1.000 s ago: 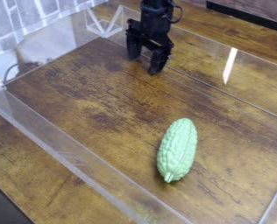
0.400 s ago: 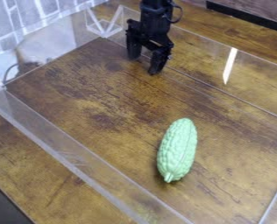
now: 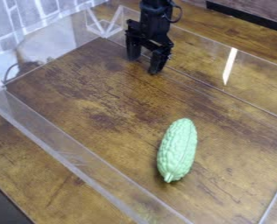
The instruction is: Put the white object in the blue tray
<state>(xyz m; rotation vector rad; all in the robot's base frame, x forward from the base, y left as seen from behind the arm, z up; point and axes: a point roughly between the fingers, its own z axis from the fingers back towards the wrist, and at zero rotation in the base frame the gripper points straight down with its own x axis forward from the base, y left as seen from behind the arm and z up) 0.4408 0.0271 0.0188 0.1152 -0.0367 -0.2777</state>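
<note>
Your hand (image 3: pixel 148 59) is hanging at the top centre of the view, a black two-fingered tool pointing straight down, its fingers spread apart and gripping nothing. Its fingertips are sitting low over the counter (image 3: pixel 94 101), a dark brown wooden surface with a worn, streaked grain, though you cannot tell from this angle whether they are touching it. You are looking down at the counter from one corner, so its edges are running diagonally across the frame. A clear plastic wall (image 3: pixel 71 162) is standing along the near left side of the wood, and light is glinting off it in pale streaks. Lying on the wood toward the lower right, well apart from your hand, is a pale green bumpy vegetable (image 3: pixel 176 150), long and oval like a bitter gourd, with its length running almost up and down the frame. At the left edge, beyond the clear wall, a whitish shape (image 3: pixel 36 49) is showing, but it is blurred by the plastic and you cannot tell what it is. No white object on the wood and no blue tray are showing clearly in this view, so their places cannot be told.
</note>
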